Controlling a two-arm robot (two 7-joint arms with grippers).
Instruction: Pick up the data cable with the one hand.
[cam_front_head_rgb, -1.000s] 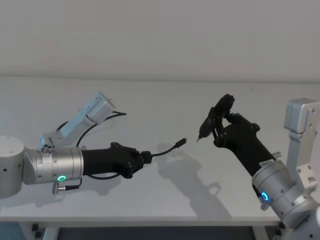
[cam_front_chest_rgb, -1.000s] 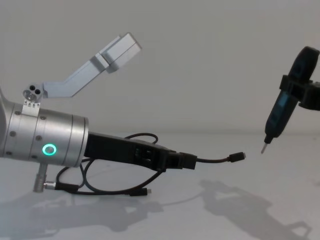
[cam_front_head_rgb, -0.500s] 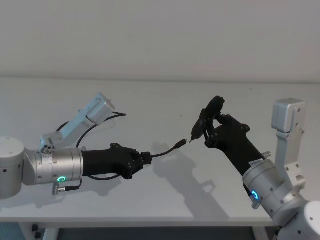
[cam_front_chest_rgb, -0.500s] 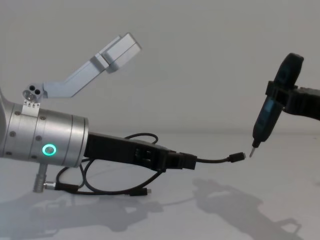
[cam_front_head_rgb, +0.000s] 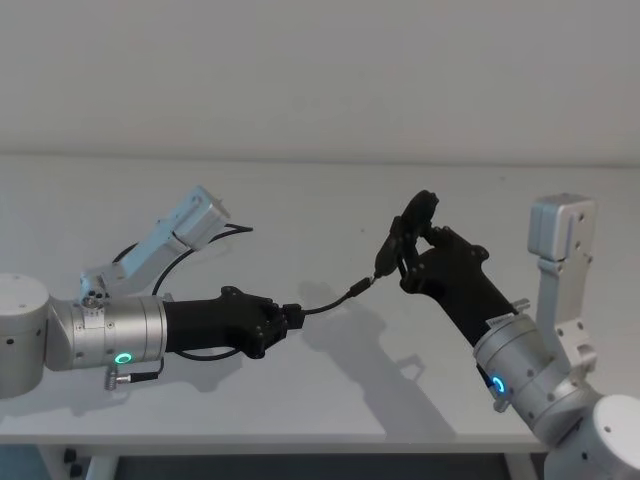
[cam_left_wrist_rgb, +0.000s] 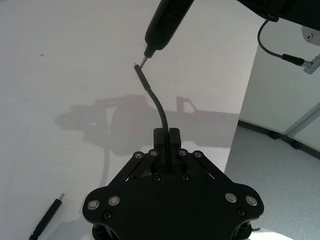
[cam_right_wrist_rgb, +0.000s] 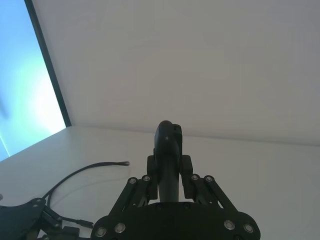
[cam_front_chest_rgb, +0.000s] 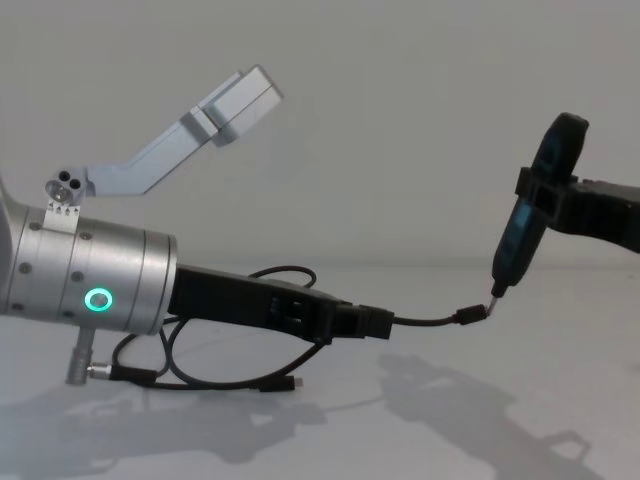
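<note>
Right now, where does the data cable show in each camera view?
Head: data cable centre, running from the left claw toward the pointed tool.
Left wrist: cable rising from the claw to the tool's tip.
Right wrist: cable arcing across the lower left.
Chest: cable low, right of centre.
Shared landmark: the pointed tool by the plug.

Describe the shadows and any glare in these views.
Head view: the left pincer and right pincer cast soft grey shadows on the white table. Chest view: paler, doubled shadows under both. Right wrist view: a bright blue panel glares at the side.
</note>
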